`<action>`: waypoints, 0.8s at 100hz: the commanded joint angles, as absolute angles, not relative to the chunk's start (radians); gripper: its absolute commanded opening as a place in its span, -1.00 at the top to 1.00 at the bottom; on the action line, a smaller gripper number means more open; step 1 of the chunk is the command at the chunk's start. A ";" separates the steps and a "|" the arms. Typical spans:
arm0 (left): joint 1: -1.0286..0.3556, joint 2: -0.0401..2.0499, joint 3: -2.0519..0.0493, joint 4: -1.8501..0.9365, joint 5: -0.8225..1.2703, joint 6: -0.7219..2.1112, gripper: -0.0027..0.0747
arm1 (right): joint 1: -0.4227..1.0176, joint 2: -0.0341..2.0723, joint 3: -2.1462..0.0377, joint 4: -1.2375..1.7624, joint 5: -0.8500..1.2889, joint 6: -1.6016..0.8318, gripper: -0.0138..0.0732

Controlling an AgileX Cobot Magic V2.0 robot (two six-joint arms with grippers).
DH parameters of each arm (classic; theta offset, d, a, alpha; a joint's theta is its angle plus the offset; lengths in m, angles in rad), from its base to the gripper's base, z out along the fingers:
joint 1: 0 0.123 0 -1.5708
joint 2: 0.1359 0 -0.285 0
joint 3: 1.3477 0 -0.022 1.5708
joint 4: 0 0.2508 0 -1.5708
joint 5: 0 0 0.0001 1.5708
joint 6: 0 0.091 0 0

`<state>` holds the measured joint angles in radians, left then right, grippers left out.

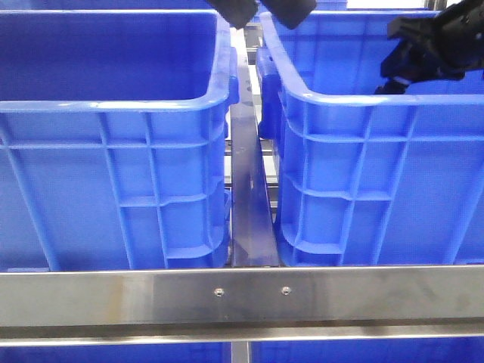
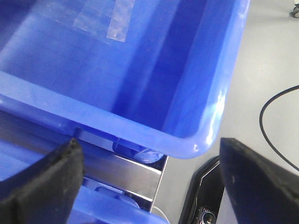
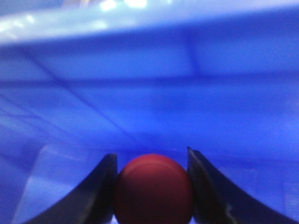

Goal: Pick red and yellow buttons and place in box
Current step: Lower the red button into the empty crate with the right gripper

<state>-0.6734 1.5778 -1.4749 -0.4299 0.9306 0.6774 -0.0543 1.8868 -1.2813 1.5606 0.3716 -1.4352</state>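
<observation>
1. Red button (image 3: 153, 189) sits between the two fingers of the right tool (image 3: 152, 186), which is closed onto it from both sides; behind it is only blue crate wall, so it is inside or just over a crate. Which one I cannot tell from the wrist view.
2. It looks small, light, hard and smooth-domed, so likely slippery. The sides, as gripped now, seem the best hold; a pinch on the dome's slope would probably squeeze it out.
3. Yellow button is not visible in any view.
4. Nearest in the front view is a steel rail (image 1: 242, 295) running across, with a narrower bar (image 1: 249, 219) leading away from it between the crates.
5. Left crate (image 1: 113, 189) and right crate (image 1: 378, 189) stand side by side, close but apart; both look alike, and their tall walls hide the contents.
6. Right arm (image 1: 431, 45) hangs over the right crate, near the rim, which it would have to clear on any sideways move.
7. Left tool (image 2: 149, 182) is wide open and holds nothing, hovering over a crate corner (image 2: 201, 140) beyond the gap.
8. Beyond lie the grey floor (image 2: 266, 60) and a black cable (image 2: 275, 116).
</observation>
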 commanded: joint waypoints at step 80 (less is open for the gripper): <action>-0.679 1.533 -1.511 -0.464 0.889 0.675 -0.51 | -0.047 1.860 -1.326 1.612 0.415 -1.454 -0.62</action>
